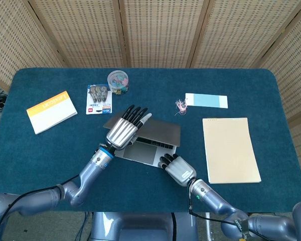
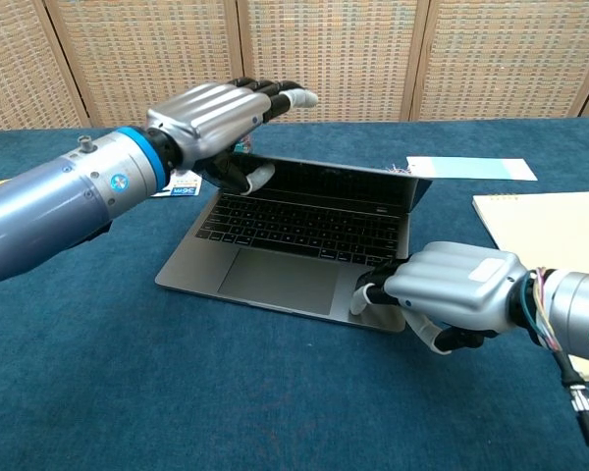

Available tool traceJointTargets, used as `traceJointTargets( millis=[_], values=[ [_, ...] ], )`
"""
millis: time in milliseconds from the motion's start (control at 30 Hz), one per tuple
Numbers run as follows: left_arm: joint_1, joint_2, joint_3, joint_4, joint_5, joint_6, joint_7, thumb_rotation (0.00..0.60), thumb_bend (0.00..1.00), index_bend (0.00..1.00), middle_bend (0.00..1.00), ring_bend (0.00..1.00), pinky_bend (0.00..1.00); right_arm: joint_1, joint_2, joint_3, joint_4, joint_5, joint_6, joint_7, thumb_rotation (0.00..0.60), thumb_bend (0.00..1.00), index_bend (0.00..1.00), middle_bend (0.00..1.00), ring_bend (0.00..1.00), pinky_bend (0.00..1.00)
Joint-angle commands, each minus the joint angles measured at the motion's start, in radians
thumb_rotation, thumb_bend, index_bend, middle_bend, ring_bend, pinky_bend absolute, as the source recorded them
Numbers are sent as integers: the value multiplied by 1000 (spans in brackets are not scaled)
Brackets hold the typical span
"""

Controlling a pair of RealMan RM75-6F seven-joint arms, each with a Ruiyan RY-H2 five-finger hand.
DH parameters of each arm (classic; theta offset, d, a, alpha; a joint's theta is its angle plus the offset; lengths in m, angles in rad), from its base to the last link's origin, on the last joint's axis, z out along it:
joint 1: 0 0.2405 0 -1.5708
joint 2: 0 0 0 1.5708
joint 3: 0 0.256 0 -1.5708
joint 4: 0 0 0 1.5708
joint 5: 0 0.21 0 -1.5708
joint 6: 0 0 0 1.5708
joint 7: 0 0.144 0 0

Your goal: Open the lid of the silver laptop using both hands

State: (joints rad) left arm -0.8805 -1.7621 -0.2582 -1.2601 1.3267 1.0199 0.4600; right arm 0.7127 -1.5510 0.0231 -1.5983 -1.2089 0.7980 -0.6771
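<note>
In the head view the left hand (image 1: 124,131) covers the near left part of the silver laptop's (image 1: 158,131) lid, but its thumb tip can be seen there. The right hand (image 2: 450,291) hides the base's front right corner. The tan notebook (image 2: 550,221) runs off the chest view's right edge. Print on the card pack (image 1: 99,98) is too small to read.
</note>
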Motion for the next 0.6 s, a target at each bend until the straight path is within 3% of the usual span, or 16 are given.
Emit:
traceJointTargets(
  millis=[33,600],
  values=[
    [-16,4,-21,7,-21,-6,18,600,494,0,0,0,0,5,2,-5,1,-1,-2,9,600,1000,190,199,129,248],
    [-64,41,-104,52,-145,-33,54,600,492,0,0,0,0,25,7,-22,4,-11,-11,62,600,1000,190,200,130,248]
  ],
)
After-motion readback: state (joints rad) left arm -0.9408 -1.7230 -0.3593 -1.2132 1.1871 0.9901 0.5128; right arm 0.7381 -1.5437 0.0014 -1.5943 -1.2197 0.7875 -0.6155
